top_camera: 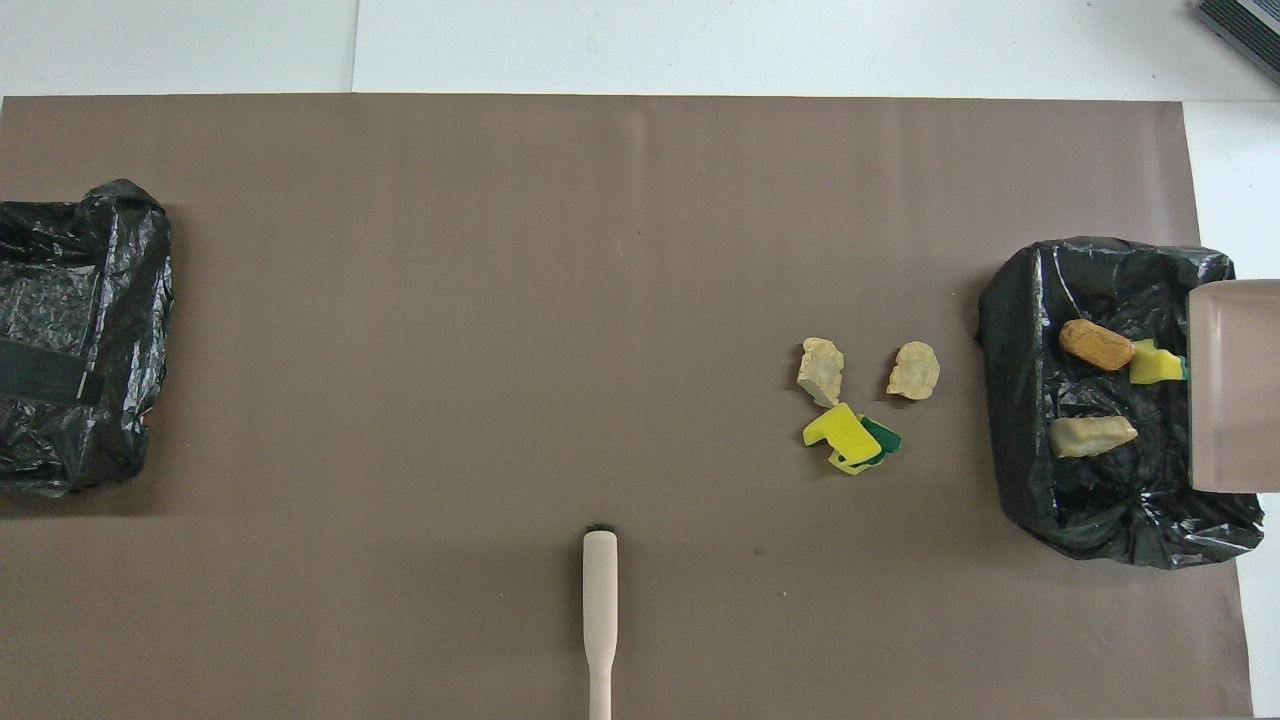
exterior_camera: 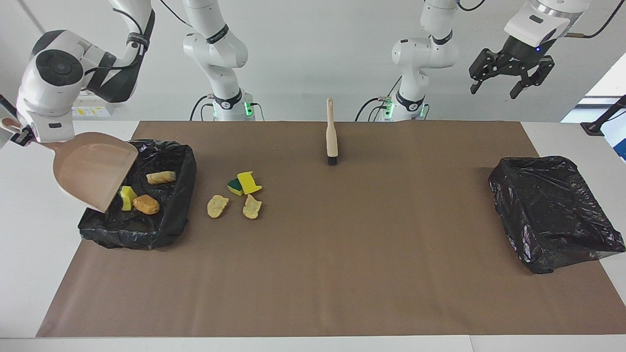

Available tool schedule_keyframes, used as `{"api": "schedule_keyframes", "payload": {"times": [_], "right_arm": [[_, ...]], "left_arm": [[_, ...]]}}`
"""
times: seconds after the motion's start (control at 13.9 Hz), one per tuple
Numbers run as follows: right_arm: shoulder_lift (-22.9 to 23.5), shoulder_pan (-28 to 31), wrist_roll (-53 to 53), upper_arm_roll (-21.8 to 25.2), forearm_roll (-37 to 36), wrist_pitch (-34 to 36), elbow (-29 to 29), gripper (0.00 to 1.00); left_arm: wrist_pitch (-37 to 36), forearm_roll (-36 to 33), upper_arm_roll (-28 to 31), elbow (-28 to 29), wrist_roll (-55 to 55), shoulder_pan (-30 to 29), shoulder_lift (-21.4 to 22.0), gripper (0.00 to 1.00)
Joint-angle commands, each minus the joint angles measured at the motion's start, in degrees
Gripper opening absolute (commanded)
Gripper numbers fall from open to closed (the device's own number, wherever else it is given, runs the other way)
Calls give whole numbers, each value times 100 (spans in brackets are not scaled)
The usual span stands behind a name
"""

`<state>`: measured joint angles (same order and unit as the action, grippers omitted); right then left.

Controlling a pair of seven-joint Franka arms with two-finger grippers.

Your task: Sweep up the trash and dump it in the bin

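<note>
- My right gripper (exterior_camera: 19, 136) is clamped on the handle of the dustpan (exterior_camera: 93, 168). It holds the pan up, tipped over the edge of the black bin (exterior_camera: 166, 230) at the right arm's end of the desk (exterior_camera: 313, 274).
- I see nothing in the pan.
- Three bits of trash lie in that bin: a brown bread chunk (exterior_camera: 146, 204), a yellow sponge piece (exterior_camera: 128, 197) touching it, and a pale bread piece (exterior_camera: 161, 177) nearer to the robots.
- More trash lies on the desk just beside the bin: a yellow and green sponge (exterior_camera: 244, 183) and two tan bread bits (exterior_camera: 217, 206) (exterior_camera: 252, 207).
- My left gripper (exterior_camera: 506, 80) waits high in the air, with its fingers apart and nothing in them. It is up at the left arm's end of the desk.
- A second black bin (exterior_camera: 552, 210) sits at that end.
- The brush (exterior_camera: 331, 134) lies near the middle of the desk, close to the robots.
</note>
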<state>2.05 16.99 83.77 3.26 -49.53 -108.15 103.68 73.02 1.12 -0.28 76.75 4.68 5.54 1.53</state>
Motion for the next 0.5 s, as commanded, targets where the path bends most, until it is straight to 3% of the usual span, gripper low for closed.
{"api": "schedule_keyframes", "payload": {"times": [0.0,0.22,0.43], "right_arm": [[-362,6,104,-36,711,529,-224,0],[-434,-108,-498,-351,1436,1434,-672,0],[-451,-178,-1641,-685,2015,1823,-691,0]], "left_arm": [[-77,-147,-69,60,103,-106,102,100],[-103,-217,-77,104,86,-106,137,100],[-103,-217,-77,104,95,-106,146,100]]}}
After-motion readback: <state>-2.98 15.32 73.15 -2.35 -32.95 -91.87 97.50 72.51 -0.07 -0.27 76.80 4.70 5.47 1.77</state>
